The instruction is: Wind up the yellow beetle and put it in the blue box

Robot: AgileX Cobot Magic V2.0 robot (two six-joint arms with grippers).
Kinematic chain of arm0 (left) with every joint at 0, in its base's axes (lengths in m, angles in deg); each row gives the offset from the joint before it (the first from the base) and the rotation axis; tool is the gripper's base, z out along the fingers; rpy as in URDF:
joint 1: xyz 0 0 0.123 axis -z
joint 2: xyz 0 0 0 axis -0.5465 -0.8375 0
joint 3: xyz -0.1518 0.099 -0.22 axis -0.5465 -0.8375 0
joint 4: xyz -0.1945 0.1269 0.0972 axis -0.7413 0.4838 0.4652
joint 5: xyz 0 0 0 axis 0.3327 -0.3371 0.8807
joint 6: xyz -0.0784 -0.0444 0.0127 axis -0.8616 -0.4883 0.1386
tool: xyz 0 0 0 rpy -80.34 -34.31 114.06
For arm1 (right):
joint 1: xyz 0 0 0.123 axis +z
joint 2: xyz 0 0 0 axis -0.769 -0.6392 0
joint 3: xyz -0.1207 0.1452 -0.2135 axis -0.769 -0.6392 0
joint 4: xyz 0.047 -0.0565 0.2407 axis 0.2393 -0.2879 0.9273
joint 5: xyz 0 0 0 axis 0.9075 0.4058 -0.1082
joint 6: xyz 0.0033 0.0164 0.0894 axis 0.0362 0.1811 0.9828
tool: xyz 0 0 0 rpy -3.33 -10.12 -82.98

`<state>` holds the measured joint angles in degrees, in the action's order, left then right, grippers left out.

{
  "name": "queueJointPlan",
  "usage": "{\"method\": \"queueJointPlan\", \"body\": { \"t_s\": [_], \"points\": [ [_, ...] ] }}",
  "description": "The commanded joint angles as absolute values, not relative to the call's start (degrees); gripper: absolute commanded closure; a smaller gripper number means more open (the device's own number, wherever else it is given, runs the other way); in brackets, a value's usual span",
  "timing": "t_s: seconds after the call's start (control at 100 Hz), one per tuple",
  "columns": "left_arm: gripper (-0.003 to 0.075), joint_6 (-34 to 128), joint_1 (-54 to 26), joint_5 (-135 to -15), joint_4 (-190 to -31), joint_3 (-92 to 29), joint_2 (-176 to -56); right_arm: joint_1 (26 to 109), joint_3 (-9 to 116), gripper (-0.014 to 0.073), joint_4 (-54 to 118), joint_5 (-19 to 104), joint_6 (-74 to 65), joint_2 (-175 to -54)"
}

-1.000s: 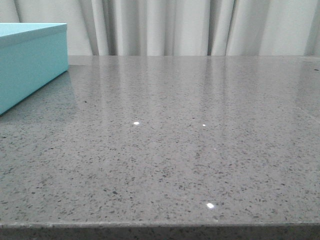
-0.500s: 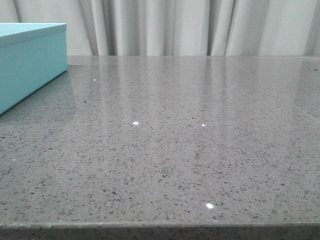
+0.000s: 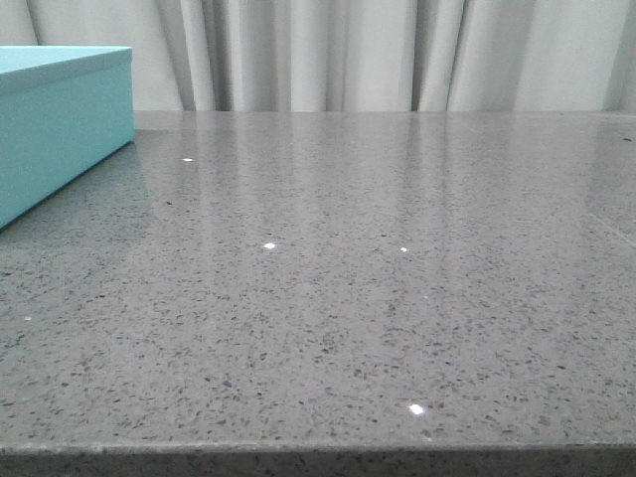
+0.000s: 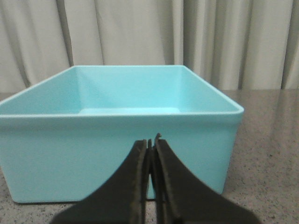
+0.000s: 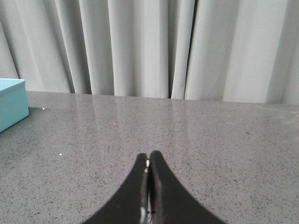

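The left gripper (image 4: 152, 147) has its two dark, tapering fingers pressed together with nothing between them, their tips close in front of the near wall of the blue box (image 4: 117, 154). The box is open-topped in the left wrist view, a smooth matte turquoise rectangle with a thin overhanging rim and a bare pale floor inside; it stands on the table (image 4: 266, 154). The right gripper (image 5: 148, 163) is likewise pinched closed and empty, hovering over open tabletop (image 5: 210, 140), with a corner of the box (image 5: 10, 103) well apart at the edge of its view. From the front, the box (image 3: 60, 129) sits at the far left on polished grey speckled stone (image 3: 378, 298). Pleated pale curtains (image 3: 348, 55) hang behind. The yellow beetle appears in no view.
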<state>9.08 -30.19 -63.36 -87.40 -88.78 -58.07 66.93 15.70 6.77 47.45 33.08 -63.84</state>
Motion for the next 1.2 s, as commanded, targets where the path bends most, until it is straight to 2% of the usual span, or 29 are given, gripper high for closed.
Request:
{"method": "queueJointPlan", "body": {
  "t_s": [0.0, 1.19],
  "points": [
    [0.0741, 8.1, -29.9, -61.8, -88.0, -91.3, -56.4, 67.1, 17.2, 0.0661, 5.8, 42.6, 32.5, -64.6],
    [0.0741, 8.2, -30.0, -61.4, -88.0, -91.3, -56.2, 67.1, 17.2, 0.0661, 4.6, 42.6, 32.5, -64.6]
  ]
}}
